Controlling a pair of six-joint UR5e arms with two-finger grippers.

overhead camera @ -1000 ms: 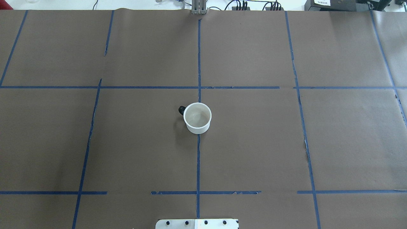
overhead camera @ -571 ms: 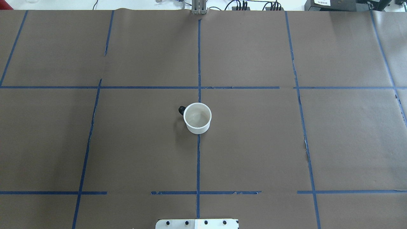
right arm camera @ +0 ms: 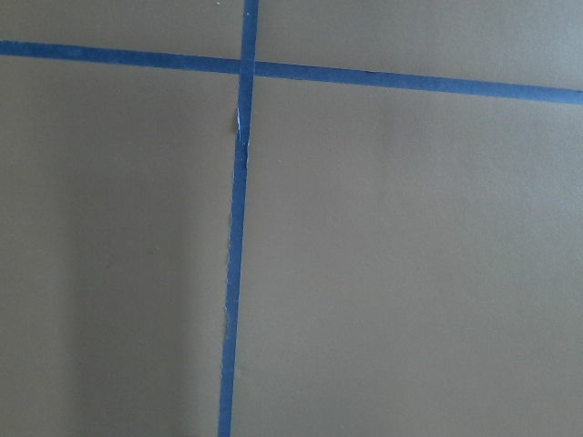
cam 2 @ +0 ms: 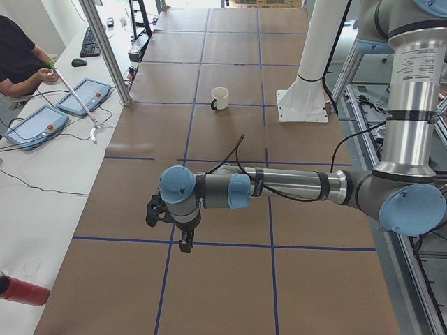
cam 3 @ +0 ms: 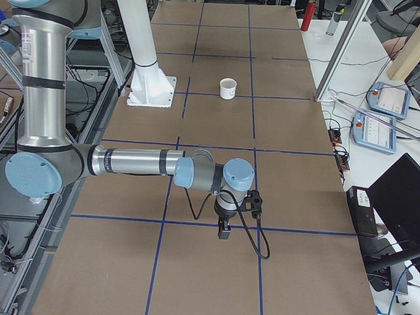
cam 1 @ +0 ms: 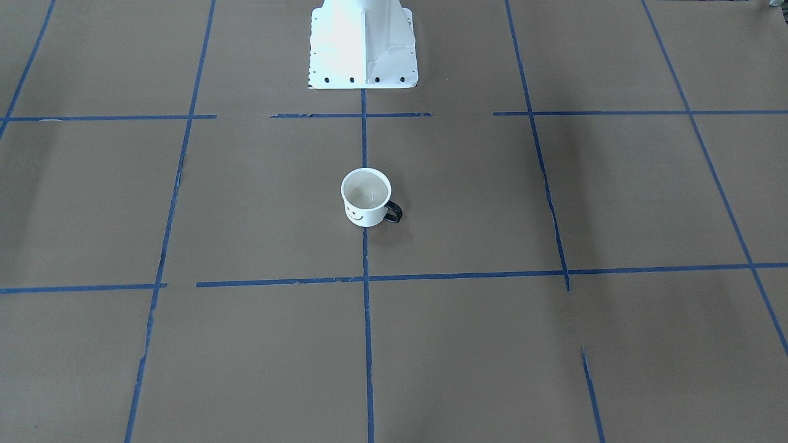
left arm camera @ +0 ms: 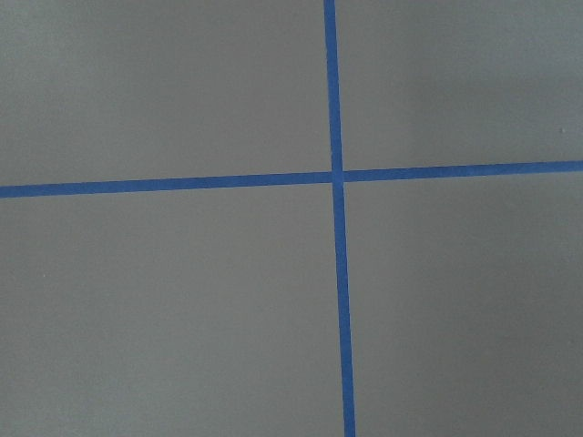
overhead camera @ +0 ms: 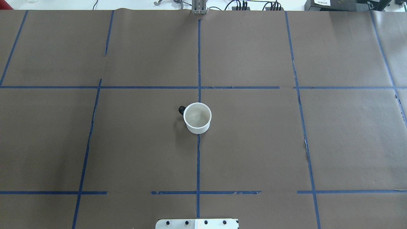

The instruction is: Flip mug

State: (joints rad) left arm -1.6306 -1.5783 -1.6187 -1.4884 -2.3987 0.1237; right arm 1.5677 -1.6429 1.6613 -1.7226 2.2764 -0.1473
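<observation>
**A:** What sits nearest, at the robot's own edge of the bench?

**B:** The white mount plate (overhead camera: 197, 223), at the middle of that long edge, on the brown paper (overhead camera: 254, 152).

**A:** And the hands?

**B:** Both are out at the ends. The left gripper (cam 2: 184, 244) points down over the paper near the bench's left end. Its wrist camera looks on a blue tape crossing (left arm camera: 337, 175). The right gripper (cam 3: 225, 231) points down near the right end, and its wrist camera shows another crossing (right arm camera: 246, 66).

**A:** How wide are the fingers? Anything in them?

**B:** Both are empty, but how wide the fingers are I cannot tell. Only the side cameras catch them, and they are too small there for that.

**A:** Where's the mug?

**B:** The mug (overhead camera: 197, 117) is at the middle of the bench, well apart from both hands. It stands upright, mouth up, on the centre tape line. Its black handle (cam 1: 394, 212) points toward the robot's left end. The smiley face (cam 1: 355, 215) is turned to the operators' edge.
</observation>
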